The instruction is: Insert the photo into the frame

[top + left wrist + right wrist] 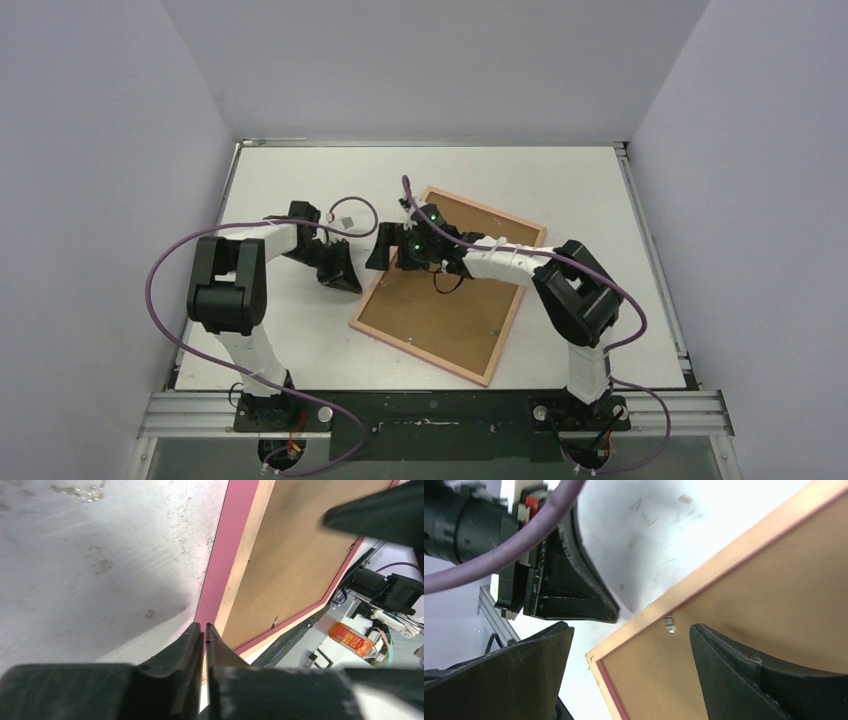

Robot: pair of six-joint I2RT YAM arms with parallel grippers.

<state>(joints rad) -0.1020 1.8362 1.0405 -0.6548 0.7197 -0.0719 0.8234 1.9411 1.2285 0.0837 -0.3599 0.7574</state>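
Note:
The frame (374, 302) lies back side up in the middle of the table, with a brown backing board (440, 318) set in it. The photo is not in view. My left gripper (346, 283) is shut and empty, its tips low by the frame's left edge. The left wrist view shows the shut tips (205, 628) at the frame's pink side (222, 560). My right gripper (386, 250) is open over the frame's left edge. The right wrist view shows its fingers (631, 630) spread either side of the frame's rim (724, 562), with the backing board (769, 610) below.
Small metal tabs (669, 625) hold the backing board in the frame. The left gripper (574, 590) sits close to the right gripper. Purple cables loop off both arms. White walls close the table on three sides.

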